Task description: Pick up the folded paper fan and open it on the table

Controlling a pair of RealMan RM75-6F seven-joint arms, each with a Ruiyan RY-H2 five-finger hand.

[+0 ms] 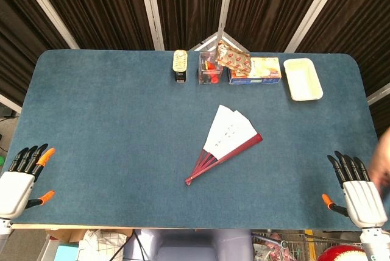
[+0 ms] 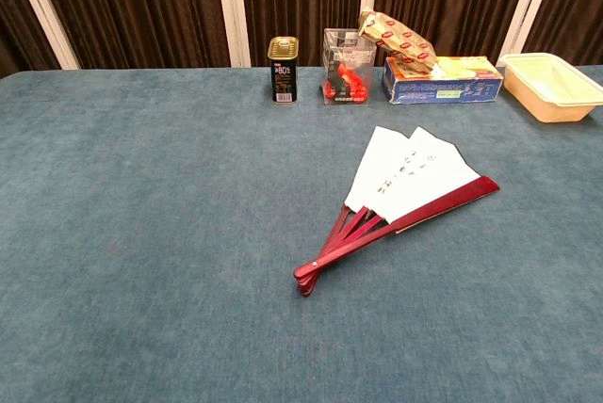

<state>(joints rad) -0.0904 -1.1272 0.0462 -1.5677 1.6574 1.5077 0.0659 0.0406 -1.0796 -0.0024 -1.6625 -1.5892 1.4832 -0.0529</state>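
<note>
The paper fan [image 1: 226, 139] lies near the middle of the blue table, partly spread, with white paper leaves and dark red ribs. Its pivot end points toward the front edge. In the chest view the fan [image 2: 400, 191] shows the same way, its ribs meeting at the lower left. My left hand [image 1: 21, 178] is held above the front left corner of the table, fingers apart, holding nothing. At the front right corner my right hand [image 1: 356, 191] is also open and empty. Both hands are far from the fan. Neither hand shows in the chest view.
Along the far edge stand a small can [image 1: 180, 66], a clear box with red contents [image 1: 211, 69], a blue carton [image 1: 256, 70] with a snack bag [image 1: 233, 58] on it, and a cream tray [image 1: 303, 78]. The table [image 1: 109, 127] has a blue felt top.
</note>
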